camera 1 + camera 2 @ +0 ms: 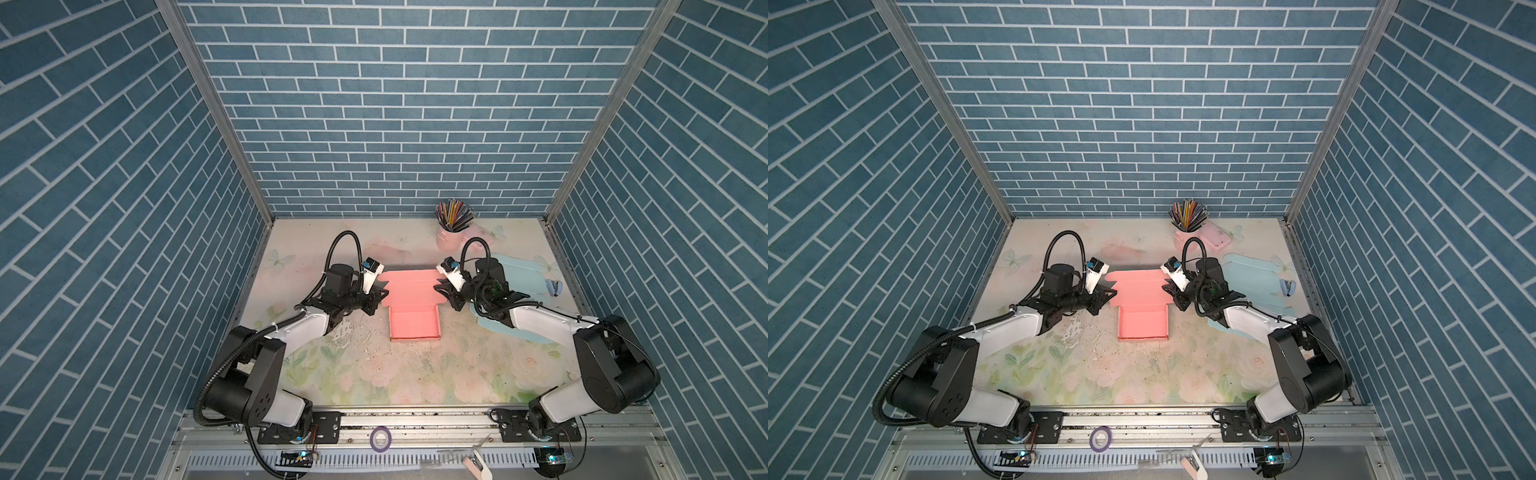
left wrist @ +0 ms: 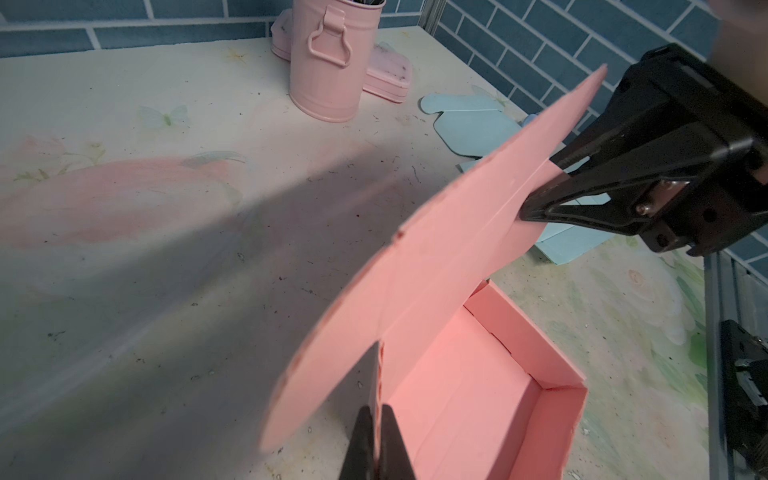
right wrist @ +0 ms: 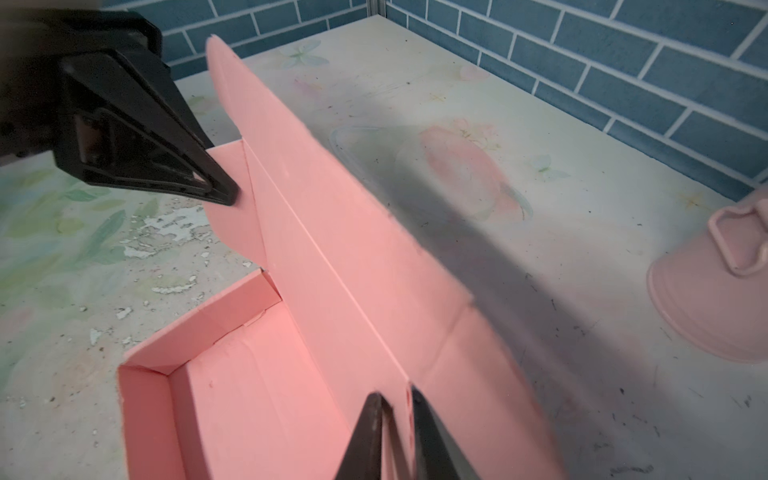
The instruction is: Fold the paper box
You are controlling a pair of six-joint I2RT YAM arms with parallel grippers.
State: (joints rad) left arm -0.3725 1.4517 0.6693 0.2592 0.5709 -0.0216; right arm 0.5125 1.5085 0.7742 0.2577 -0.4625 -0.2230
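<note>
Two risks: with one side pinched hard and the other loose, the raised lid (image 1: 409, 286) may twist as it comes down, and its flaps could catch on the tray walls (image 3: 145, 415) instead of tucking inside.
Sliding: nothing pins the tray, so a pull could drag it across the tabletop (image 1: 374, 374).
Paper box (image 1: 415, 326): mid-tabletop between both arms, tray formed, lid raised at its far edge.
Left jaws: clenched on the lid's left flap (image 2: 299, 386).
Right jaws: a slit apart astride the right flap (image 3: 478, 386); pinching or only straddling, I cannot tell.
</note>
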